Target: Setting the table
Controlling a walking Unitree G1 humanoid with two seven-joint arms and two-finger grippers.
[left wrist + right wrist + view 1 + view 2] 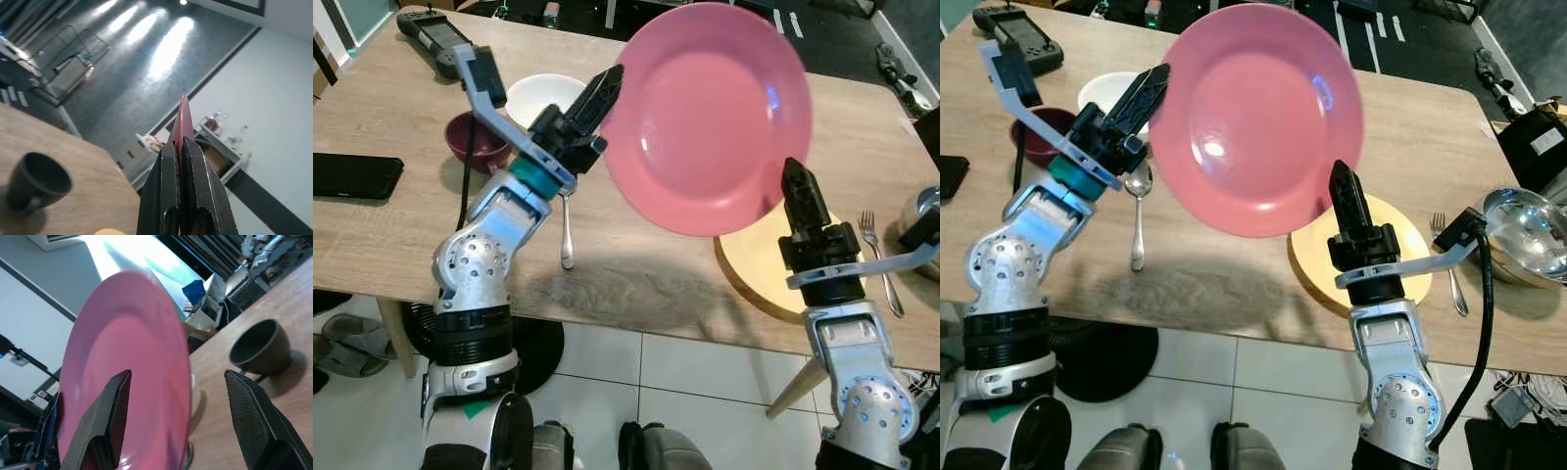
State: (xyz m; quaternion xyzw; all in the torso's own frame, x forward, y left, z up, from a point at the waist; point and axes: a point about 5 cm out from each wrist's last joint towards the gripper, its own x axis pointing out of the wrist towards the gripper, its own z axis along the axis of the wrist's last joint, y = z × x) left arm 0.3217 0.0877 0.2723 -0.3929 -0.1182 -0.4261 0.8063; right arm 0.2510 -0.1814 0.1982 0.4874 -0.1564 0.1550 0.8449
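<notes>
I have the pink plate up in the air over the tabletop, tilted steeply so its face looks toward my head, and my left gripper is pinched onto its rim at the plate's left edge; the left wrist view shows both black fingers closed flat against the thin red edge. My right gripper stands just below the plate's lower right rim, pointing upward, its fingers spread wide in the right wrist view with the plate's edge lying between them but not clamped, so it holds nothing. What matters for the next move, as I judge it, is that the round yellow placemat lies down and to the right of the plate, directly beneath my right gripper and well away from my left shoulder. So the right arm is the nearer one to the mat, and the plate has to tip from nearly upright to flat as it comes down. A fork lies just right of the mat, a spoon lies left of it, and a white bowl and a dark red bowl sit behind my left arm
</notes>
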